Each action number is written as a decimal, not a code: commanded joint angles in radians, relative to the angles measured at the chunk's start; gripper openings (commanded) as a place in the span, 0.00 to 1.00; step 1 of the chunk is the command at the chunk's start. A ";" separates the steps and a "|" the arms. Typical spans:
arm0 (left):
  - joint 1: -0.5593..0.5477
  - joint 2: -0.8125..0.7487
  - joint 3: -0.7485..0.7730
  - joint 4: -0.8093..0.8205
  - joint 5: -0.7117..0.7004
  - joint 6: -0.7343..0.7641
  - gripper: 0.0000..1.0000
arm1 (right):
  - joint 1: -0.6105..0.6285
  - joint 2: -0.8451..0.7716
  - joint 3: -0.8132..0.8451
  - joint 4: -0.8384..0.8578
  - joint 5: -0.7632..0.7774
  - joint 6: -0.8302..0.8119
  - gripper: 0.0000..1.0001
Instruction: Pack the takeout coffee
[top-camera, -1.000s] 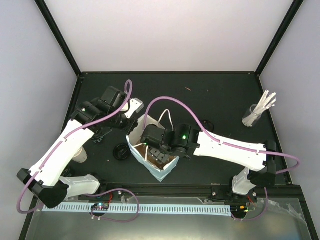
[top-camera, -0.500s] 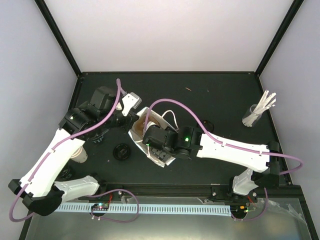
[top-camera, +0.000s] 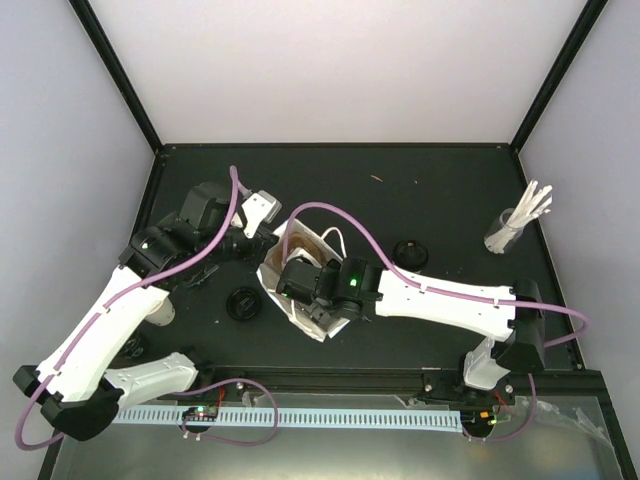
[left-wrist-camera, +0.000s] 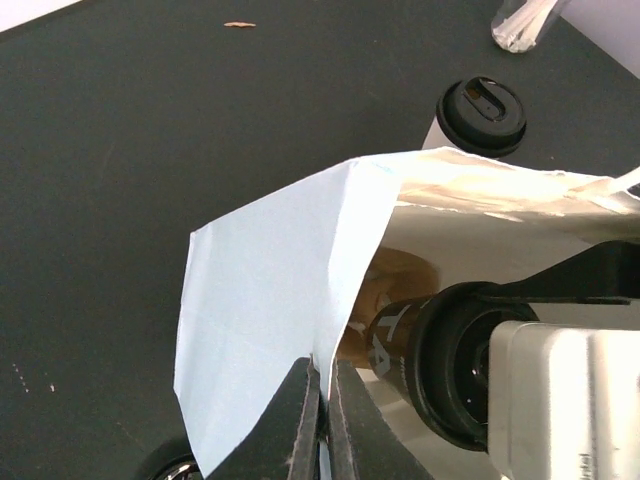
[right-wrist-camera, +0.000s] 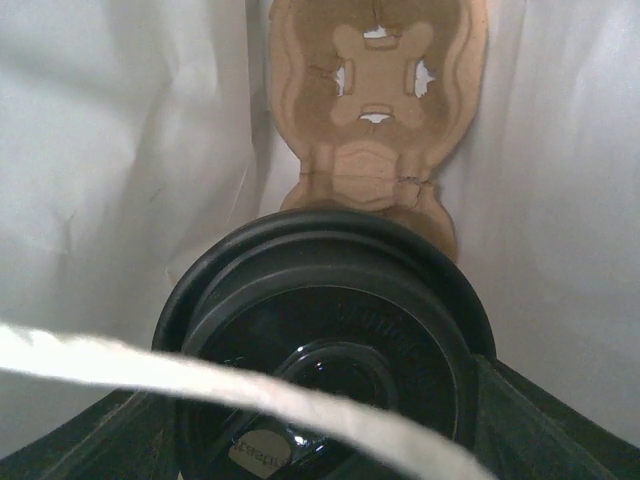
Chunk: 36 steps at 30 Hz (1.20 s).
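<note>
A light-blue paper bag (top-camera: 300, 322) lies tipped near the table's middle, and my left gripper (left-wrist-camera: 325, 398) is shut on its upper edge (left-wrist-camera: 300, 270), holding the mouth apart. My right gripper (right-wrist-camera: 325, 420) reaches inside the bag, closed round a coffee cup of which the black lid (right-wrist-camera: 325, 335) and part of the brown side show. Beyond that lid the brown pulp carrier (right-wrist-camera: 375, 110) rests against the bag's white inner wall. A white bag handle (right-wrist-camera: 200, 375) crosses in front of the lid. Another lidded cream cup (top-camera: 410, 250) stands on the table right of the bag.
A black-lidded cup (top-camera: 243, 303) sits left of the bag, and a cream cup (top-camera: 160, 312) shows partly under my left arm. A clear glass of white sticks (top-camera: 515, 225) stands at the far right. Black frame posts edge the table.
My left gripper has moved the bag's edge slightly rightward, tipping the bag over. My right gripper has pushed deeper into the bag, uncovering the lidded cup on the right.
</note>
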 joint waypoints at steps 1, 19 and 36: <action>-0.008 -0.032 -0.007 0.063 -0.009 -0.036 0.02 | -0.011 0.002 -0.025 0.041 0.020 0.044 0.55; -0.009 -0.107 -0.135 0.154 0.112 -0.080 0.02 | -0.084 -0.026 -0.220 0.200 -0.041 -0.056 0.55; 0.004 -0.191 -0.099 0.142 -0.037 -0.209 0.58 | -0.064 -0.055 -0.197 0.130 -0.018 -0.166 0.54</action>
